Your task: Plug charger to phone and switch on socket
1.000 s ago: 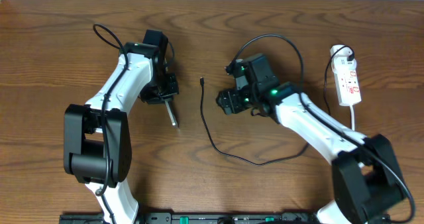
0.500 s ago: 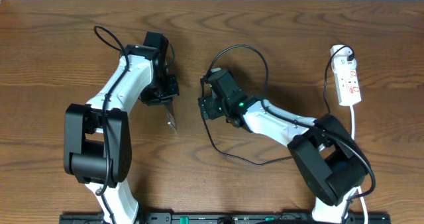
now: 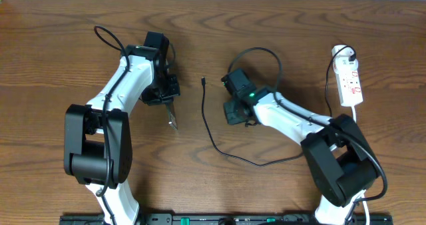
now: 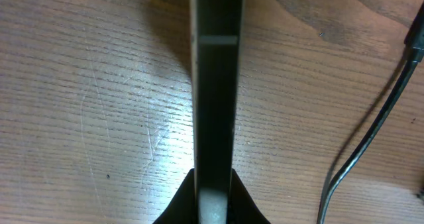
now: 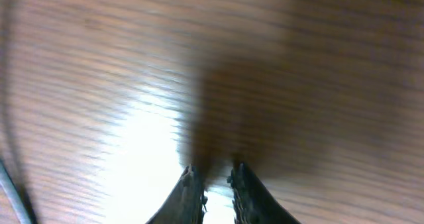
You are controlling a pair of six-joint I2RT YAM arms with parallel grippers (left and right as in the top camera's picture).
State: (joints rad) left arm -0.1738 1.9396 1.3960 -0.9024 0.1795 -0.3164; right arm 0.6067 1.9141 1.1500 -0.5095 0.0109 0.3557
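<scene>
Brown wood-grain table (image 3: pixel 53 38) fills the overhead view, and on it I see the left gripper (image 3: pixel 164 97) clamped on the phone (image 3: pixel 172 116), which sticks out below the fingers edge-on, a thin slab tilted slightly. Just to its right the charger (image 3: pixel 208 128) lies loose on the wood, its plug tip (image 3: pixel 202 82) at the upper end and the cable curving down and off to the right. The right gripper (image 3: pixel 233 113) sits near that cable but apart from it. The socket (image 3: pixel 351 85) lies well away at the right edge of the table. On the left wrist camera, the phone (image 4: pixel 215 85) runs straight up the middle, gripped at its base between the two fingers, with the charger (image 4: pixel 371 138) on the wood to the right. The right wrist camera is blurred; I can make out the right gripper (image 5: pixel 215 184) with its fingers drawn almost together over bare wood, nothing between them.
</scene>
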